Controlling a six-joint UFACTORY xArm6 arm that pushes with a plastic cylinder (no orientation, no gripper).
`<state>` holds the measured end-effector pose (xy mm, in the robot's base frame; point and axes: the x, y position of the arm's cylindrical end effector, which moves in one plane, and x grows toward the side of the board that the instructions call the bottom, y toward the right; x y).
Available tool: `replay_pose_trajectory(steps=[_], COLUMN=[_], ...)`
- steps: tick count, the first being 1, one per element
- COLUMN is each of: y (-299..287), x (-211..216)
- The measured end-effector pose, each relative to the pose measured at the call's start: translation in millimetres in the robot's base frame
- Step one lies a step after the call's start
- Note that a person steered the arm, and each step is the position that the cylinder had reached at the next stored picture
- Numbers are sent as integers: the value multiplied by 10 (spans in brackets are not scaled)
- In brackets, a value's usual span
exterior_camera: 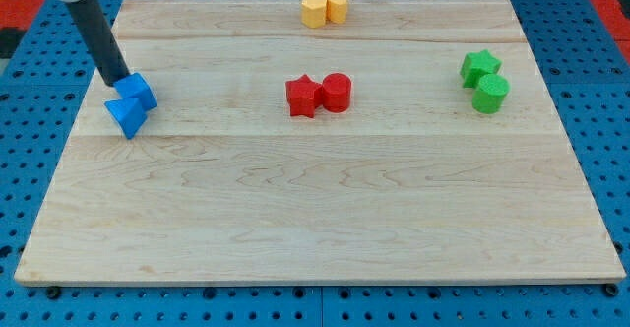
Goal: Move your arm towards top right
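Observation:
My tip is at the view's left, touching or just short of the upper left side of a blue cube. A blue triangular block sits right below that cube, touching it. The dark rod runs up and to the left from the tip to the view's top left corner. The view's top right part of the wooden board is far from my tip.
A red star block and a red cylinder touch at the board's middle. A yellow pair sits at the top edge. A green star block and a green cylinder sit at the right.

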<state>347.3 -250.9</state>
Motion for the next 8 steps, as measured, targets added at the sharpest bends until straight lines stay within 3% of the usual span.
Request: replay_pose_trajectory(steps=[1, 4, 5, 7, 8], y=[161, 2714, 2855, 3942, 4006], x=[-269, -319, -489, -706, -1164])
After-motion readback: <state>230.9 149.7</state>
